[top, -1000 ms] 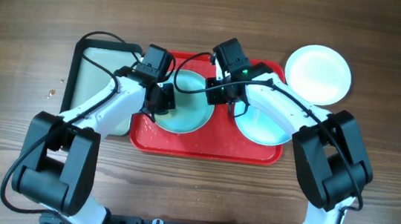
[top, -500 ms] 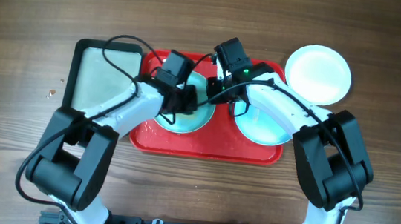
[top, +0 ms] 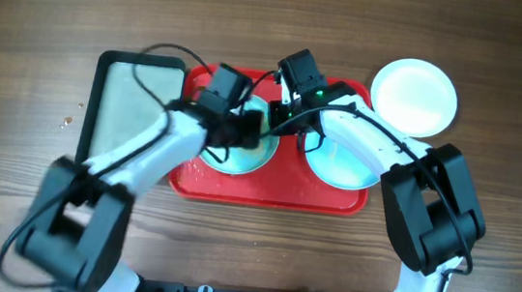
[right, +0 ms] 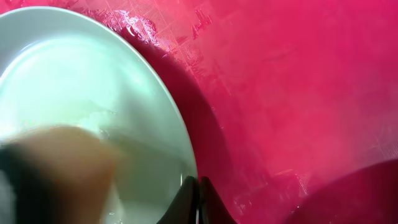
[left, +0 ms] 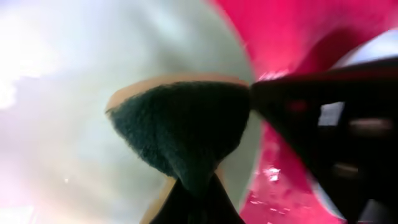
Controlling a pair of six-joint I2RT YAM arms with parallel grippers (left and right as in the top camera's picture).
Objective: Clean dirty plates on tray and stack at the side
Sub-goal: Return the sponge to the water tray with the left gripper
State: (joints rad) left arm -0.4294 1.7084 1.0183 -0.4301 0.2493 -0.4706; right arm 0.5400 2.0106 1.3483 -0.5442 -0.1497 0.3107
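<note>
Overhead view: the red tray lies at the middle of the table and carries two turquoise plates side by side. The left plate is partly covered by both hands; the right plate lies under the right arm. A white plate rests on the table just beyond the tray's right corner. The right hand is closed, pinching the left plate's rim. The left hand is closed on a sponge, its tan face pressed against the left plate. A black-rimmed tray sits just beside the red tray on the left.
</note>
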